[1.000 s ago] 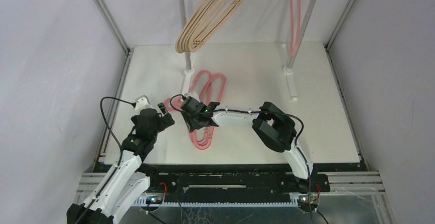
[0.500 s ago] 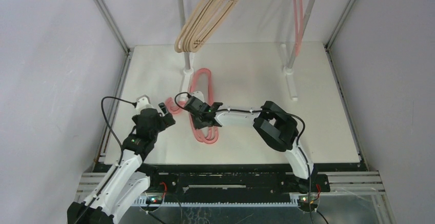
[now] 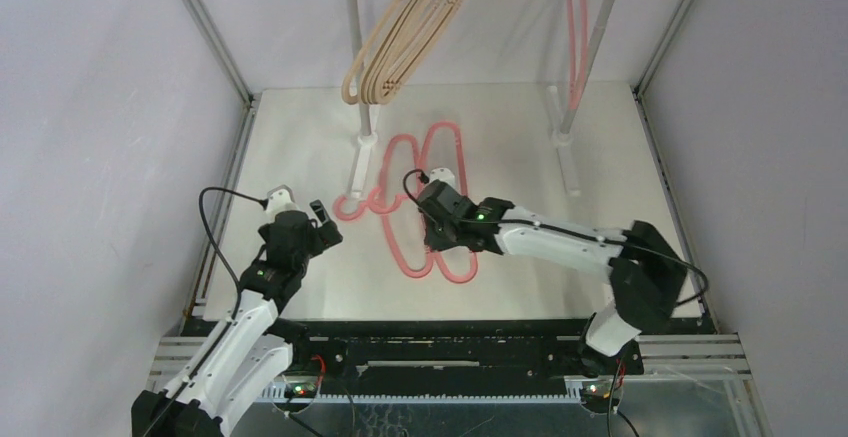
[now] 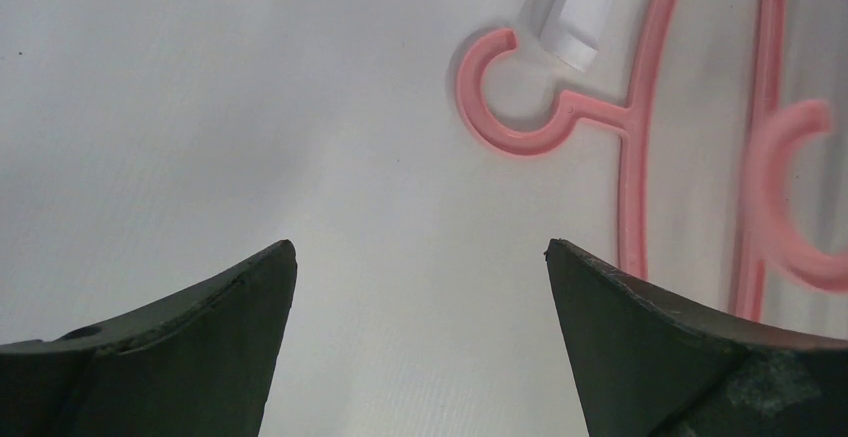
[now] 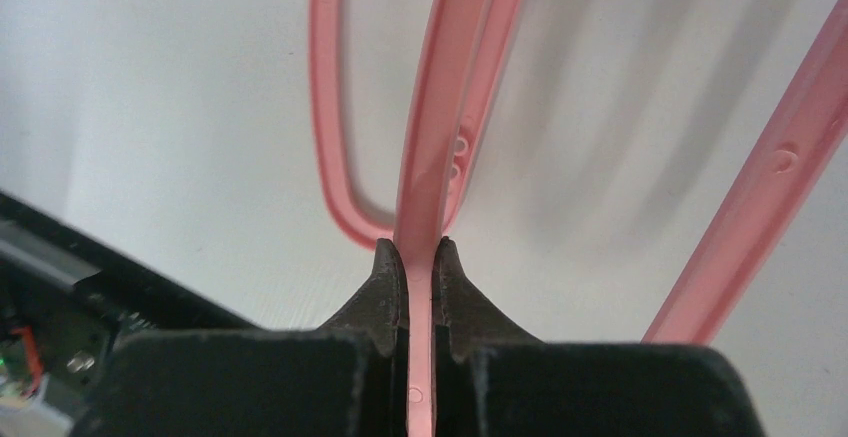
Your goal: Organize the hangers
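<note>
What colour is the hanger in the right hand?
Pink; the hanger shows best in the right wrist view.

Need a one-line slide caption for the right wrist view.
Right gripper pinching the thin bar of a salmon-pink plastic hanger above the white table, another pink hanger below.

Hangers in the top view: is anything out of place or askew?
Yes. One pink hanger lies on the table by the left pole, not hung like the beige hangers and the lone pink hanger. The right gripper is shut on another's bar, above the table.
</note>
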`<state>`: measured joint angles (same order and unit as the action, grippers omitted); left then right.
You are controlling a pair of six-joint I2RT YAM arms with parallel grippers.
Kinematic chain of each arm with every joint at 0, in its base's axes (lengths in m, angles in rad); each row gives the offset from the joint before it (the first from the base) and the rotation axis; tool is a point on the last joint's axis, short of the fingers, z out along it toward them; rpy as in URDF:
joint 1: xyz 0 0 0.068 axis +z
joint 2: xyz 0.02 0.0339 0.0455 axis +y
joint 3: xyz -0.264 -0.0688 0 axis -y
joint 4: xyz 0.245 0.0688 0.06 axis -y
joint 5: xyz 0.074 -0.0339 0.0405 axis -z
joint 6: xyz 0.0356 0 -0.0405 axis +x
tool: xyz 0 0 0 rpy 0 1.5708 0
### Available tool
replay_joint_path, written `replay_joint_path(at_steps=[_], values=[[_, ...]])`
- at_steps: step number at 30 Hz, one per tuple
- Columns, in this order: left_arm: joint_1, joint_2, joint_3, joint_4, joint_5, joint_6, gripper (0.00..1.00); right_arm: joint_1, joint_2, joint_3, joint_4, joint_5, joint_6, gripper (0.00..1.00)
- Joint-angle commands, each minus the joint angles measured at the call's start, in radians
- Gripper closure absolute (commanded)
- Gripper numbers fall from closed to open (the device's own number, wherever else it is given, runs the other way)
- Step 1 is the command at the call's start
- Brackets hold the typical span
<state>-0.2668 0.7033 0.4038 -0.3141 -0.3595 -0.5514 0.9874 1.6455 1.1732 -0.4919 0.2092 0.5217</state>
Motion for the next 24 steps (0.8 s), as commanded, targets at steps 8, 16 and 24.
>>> replay_joint_path(at_steps=[8, 16, 24], values=[[0.007, 0.016, 0.022, 0.050, 0.031, -0.004, 0.01, -0.230, -0.432, -0.101, -0.047, -0.160, 0.007, 1.00], [0.006, 0.009, 0.021, 0.060, 0.055, 0.012, 0.01, -0.482, -0.639, -0.104, 0.123, -0.442, 0.105, 1.00], [0.006, -0.017, 0.010, 0.049, 0.061, 0.013, 0.01, -0.596, -0.545, -0.072, 0.467, -0.663, 0.349, 1.00]])
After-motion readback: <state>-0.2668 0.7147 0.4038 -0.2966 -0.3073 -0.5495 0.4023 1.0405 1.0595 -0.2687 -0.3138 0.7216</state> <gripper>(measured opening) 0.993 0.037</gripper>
